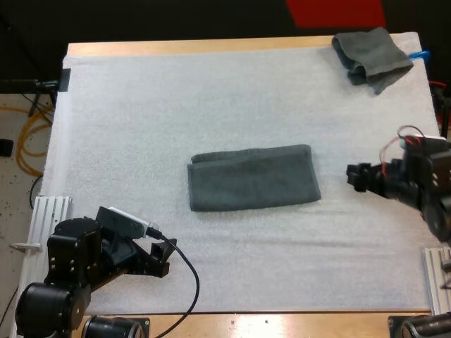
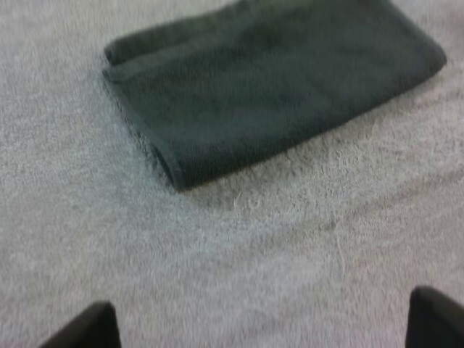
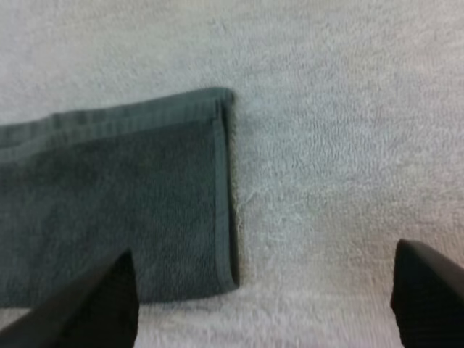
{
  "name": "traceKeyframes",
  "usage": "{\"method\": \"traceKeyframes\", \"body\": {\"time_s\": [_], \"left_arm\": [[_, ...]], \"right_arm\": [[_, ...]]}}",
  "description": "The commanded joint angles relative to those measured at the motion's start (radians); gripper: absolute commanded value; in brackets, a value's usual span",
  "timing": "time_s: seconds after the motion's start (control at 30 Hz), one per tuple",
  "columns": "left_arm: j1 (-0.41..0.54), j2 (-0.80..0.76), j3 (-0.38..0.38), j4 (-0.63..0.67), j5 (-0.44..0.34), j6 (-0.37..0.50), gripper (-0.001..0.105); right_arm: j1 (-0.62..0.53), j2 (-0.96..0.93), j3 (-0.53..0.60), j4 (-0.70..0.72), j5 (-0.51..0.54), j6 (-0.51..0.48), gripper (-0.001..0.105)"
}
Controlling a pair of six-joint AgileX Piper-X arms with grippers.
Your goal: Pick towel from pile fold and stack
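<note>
Towel (image 1: 252, 177) flat, lengthwise left-to-right

A: What's mid-table?
B: On the white fabric cloth (image 1: 141, 105), centre: folded dark grey-green cloth towel (image 1: 252, 177).
A: Other towel?
B: Far right corner: crumpled dark grey-green cloth towel (image 1: 371, 58), well apart.
A: Grippers?
B: Near-left of the folded one: black two-finger left gripper (image 1: 165, 256). Just right of it: black two-finger right gripper (image 1: 352, 176).
</note>
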Motion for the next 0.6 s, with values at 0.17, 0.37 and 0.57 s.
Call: {"method": "traceKeyframes", "body": {"time_s": [0.17, 0.37, 0.57], "left_arm": [[0.000, -0.002, -0.006, 0.008, -0.007, -0.009, 0.076], [0.000, -0.002, -0.006, 0.011, -0.007, -0.025, 0.076], [0.000, -0.002, -0.006, 0.039, -0.007, -0.025, 0.076]], "right_arm": [[-0.002, 0.238, -0.126, -0.015, -0.049, -0.049, 0.070], [-0.002, 0.456, -0.215, -0.015, -0.202, -0.070, 0.070], [-0.002, 0.619, -0.257, -0.015, -0.353, -0.070, 0.070]]}}
